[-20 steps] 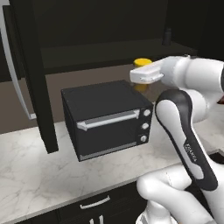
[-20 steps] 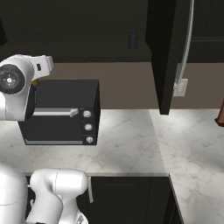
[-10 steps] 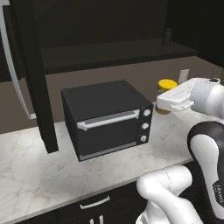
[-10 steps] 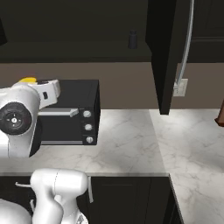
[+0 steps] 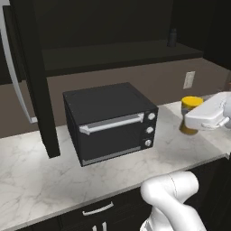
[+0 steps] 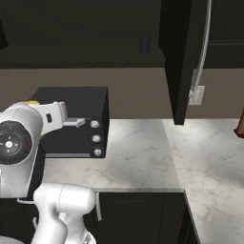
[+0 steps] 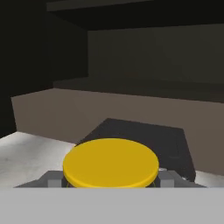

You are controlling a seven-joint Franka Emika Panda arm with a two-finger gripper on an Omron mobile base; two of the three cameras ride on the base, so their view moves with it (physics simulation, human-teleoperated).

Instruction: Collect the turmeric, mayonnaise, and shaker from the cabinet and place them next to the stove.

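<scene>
Yellow-lidded turmeric point(image 5: 191, 114) gripped in end effector point(image 7: 109, 180), over marble counter point(image 5: 40, 176) right of toaster oven point(image 5: 110, 122); shaker point(image 5: 172, 38) on cabinet point(image 5: 103, 54) shelf.

Turmeric point(image 5: 191, 115) sits in the gripper point(image 7: 109, 178) above the table point(image 5: 54, 180); toaster oven point(image 5: 110, 122) beyond it, shaker point(image 5: 172, 38) on the shelf point(image 5: 113, 54) above.

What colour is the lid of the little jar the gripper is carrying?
Bright yellow; the turmeric lid shows best in the hand view.
</scene>
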